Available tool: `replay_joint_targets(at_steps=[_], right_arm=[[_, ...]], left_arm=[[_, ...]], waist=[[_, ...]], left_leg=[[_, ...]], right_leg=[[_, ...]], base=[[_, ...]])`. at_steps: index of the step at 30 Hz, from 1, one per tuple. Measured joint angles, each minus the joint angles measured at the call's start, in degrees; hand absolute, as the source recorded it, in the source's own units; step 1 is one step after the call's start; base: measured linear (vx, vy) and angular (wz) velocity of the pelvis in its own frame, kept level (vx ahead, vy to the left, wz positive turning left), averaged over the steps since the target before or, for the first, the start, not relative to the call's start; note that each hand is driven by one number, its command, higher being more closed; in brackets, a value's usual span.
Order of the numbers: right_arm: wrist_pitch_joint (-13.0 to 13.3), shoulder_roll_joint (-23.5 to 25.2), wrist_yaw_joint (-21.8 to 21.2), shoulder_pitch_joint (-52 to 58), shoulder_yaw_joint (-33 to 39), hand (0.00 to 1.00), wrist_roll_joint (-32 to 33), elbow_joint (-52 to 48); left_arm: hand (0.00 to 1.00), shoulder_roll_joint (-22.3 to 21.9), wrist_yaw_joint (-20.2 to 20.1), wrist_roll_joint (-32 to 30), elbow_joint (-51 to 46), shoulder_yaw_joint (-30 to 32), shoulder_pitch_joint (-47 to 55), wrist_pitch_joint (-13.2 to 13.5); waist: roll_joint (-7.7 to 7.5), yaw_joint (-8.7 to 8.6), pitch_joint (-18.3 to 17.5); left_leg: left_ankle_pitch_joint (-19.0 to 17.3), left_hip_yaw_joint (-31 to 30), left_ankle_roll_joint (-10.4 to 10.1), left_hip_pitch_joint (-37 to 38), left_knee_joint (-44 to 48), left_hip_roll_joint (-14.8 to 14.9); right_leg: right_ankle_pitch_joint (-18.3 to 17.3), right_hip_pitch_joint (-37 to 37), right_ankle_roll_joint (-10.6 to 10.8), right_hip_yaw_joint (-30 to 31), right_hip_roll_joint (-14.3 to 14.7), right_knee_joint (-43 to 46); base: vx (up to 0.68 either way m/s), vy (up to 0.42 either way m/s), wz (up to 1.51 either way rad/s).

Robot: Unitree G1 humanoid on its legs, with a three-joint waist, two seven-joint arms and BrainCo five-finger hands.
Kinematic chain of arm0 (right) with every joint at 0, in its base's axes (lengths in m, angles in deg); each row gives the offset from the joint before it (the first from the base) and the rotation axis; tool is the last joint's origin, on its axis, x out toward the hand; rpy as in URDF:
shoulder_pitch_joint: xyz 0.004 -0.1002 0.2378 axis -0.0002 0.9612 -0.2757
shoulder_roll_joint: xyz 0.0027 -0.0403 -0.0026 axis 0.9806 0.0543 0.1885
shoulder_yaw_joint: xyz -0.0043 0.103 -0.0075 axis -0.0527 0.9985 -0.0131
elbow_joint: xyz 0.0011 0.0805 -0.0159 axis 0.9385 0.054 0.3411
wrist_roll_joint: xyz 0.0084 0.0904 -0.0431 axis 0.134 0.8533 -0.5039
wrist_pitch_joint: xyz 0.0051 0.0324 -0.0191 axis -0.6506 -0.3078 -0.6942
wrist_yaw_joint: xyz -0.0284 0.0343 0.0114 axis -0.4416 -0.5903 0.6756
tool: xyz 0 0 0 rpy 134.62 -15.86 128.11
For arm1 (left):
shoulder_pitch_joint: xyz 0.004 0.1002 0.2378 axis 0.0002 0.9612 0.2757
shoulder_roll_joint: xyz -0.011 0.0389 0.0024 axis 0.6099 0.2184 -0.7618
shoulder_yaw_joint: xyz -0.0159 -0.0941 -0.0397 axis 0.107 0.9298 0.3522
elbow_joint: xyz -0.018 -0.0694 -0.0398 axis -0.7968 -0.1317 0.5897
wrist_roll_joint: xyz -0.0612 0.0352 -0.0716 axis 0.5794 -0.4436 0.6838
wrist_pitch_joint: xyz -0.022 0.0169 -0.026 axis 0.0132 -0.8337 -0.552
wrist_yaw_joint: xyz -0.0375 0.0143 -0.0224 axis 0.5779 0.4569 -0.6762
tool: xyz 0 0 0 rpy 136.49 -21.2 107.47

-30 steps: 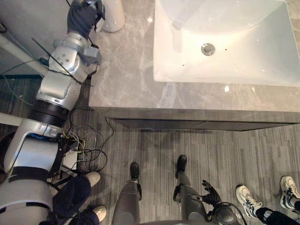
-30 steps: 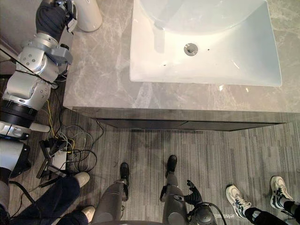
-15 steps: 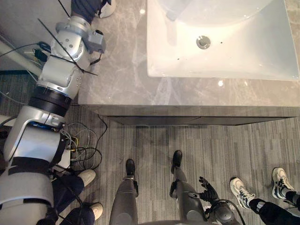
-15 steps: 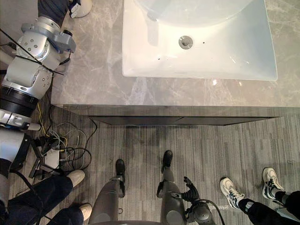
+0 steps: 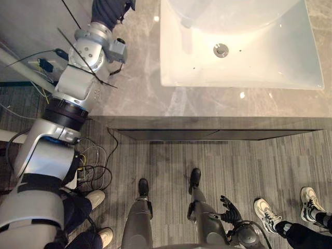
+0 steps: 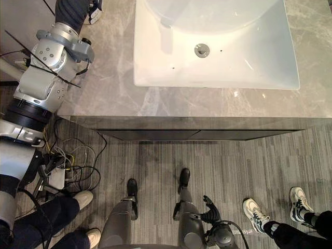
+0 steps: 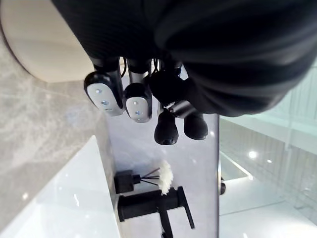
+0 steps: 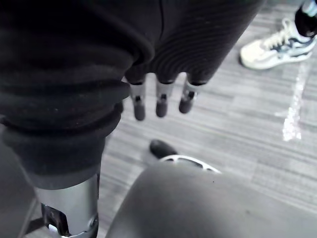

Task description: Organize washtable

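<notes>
Maybe the left hand (image 7: 198, 49) curls its empty fingers (image 7: 104, 96) close beside the white cup (image 7: 34, 44) to push it along the counter.

- My head camera has swung, so the basin (image 5: 233, 52) sits further left in view.
- My left hand (image 5: 111, 9) has pushed further along the counter (image 5: 140, 78), up to the view's top edge.

Silver-grey left arm (image 5: 78, 78); dark-ribbed right hand (image 8: 188, 44), silver dark-tipped fingers (image 8: 161, 101)

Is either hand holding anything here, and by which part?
Nothing visibly held: the left hand curls empty fingers beside a white container; the right hand hangs open, empty.
</notes>
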Motion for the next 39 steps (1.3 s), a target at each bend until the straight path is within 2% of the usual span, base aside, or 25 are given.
replay_joint_targets(at_steps=[3,6,7,9,10,12,14,17,22,26,39], right_arm=[[-0.2,-0.4,0.0,0.2,0.2,0.00,-0.2,0.0],[-0.3,-0.4,0.0,0.6,1.3,0.00,-0.3,0.3],[-0.3,-0.3,-0.1,0.8,1.9,0.00,-0.4,1.2],[-0.3,-0.1,-0.4,0.9,3.3,0.00,-0.4,3.8],[-0.3,-0.1,-1.0,1.0,3.8,0.00,-0.4,5.7],[-0.3,0.1,-1.2,0.9,4.9,0.00,-0.5,7.7],[-0.3,0.5,-1.3,0.5,5.3,0.00,-1.3,11.2],[-0.5,1.0,-1.6,0.1,6.0,0.00,-2.6,14.2],[-1.3,1.5,-2.4,-1.1,6.0,0.00,-2.9,16.8],[-1.7,1.9,-2.4,-1.3,6.0,0.00,-4.4,18.2],[-1.7,2.6,-2.4,-1.4,6.0,0.00,-4.4,18.2]], left_arm=[[1.00,1.1,0.0,-0.1,-11.4,3.6,11.1,0.6],[1.00,1.7,-0.2,-0.4,-23.7,10.5,28.5,1.3],[1.00,0.9,-0.7,-1.6,-27.5,13.3,35.7,1.3],[1.00,-3.0,-1.3,-3.2,-31.9,18.2,46.1,1.3],[1.00,-6.5,-1.3,-4.7,-33.8,20.5,51.8,1.3],[1.00,-11.4,-1.6,-6.5,-36.1,23.1,59.7,1.2],[1.00,-15.6,-2.7,-8.0,-36.9,23.6,67.3,1.1],[1.00,-20.8,-5.1,-8.5,-36.9,23.4,74.8,-0.2],[1.00,-24.0,-7.3,-8.4,-35.8,22.8,77.3,-1.7],[1.00,-24.9,-7.4,-8.6,-34.9,22.8,77.4,-2.7],[1.00,-25.1,-7.4,-9.3,-33.5,22.0,76.9,-2.9]], waist=[[1.10,0.70,-0.1],[2.53,1.13,-0.8],[3.13,1.74,-1.5],[3.95,3.36,-3.0],[4.39,4.25,-4.0],[5.15,4.42,-5.6],[5.10,5.92,-7.4],[4.95,6.98,-9.9],[4.47,6.83,-10.9],[3.71,6.84,-13.0],[2.80,6.30,-14.0]], left_leg=[[0.0,-0.8,0.0,2.5,-0.7,0.0],[0.0,-2.1,-0.1,5.7,-2.0,-0.1],[0.0,-2.4,-0.1,7.0,-2.7,-0.2],[0.0,-2.8,-0.1,8.8,-3.8,-0.3],[0.0,-3.7,-0.1,10.0,-4.5,-0.5],[0.0,-5.3,-0.2,11.4,-4.9,-0.9],[0.0,-6.2,-0.1,13.8,-6.0,-1.0],[0.0,-7.5,-0.1,15.1,-6.6,-1.0],[0.9,-9.8,-0.6,16.3,-8.2,-1.0],[2.3,-10.9,-0.7,16.9,-10.6,-1.0],[3.3,-11.7,-0.8,17.1,-12.1,-1.1]], right_leg=[[-0.5,2.7,0.6,-1.0,0.0,0.0],[-1.6,6.2,1.0,-2.4,0.0,0.0],[-2.1,7.6,1.2,-3.1,0.0,0.0],[-2.8,9.2,1.4,-3.7,-0.1,0.0],[-3.3,10.6,1.8,-4.3,-0.2,0.0],[-4.3,13.0,2.1,-6.0,-0.4,0.0],[-5.0,15.6,2.3,-7.1,-0.4,0.0],[-5.7,17.4,2.5,-8.4,-0.4,0.0],[-6.3,19.4,2.5,-10.8,-0.2,-0.3],[-6.9,19.5,2.5,-11.6,-0.2,-0.3],[-6.8,19.4,2.6,-12.5,-0.2,-0.2]], base=[[0.02,0.008,0.15],[0.07,0.015,0.23],[0.10,0.018,0.22],[0.08,0.014,0.21],[0.07,0.007,0.25],[0.09,0.012,0.46],[0.08,0.010,0.34],[0.04,-0.003,0.20],[-0.03,-0.019,0.25],[-0.02,-0.019,0.13],[0.01,-0.008,0.04]])
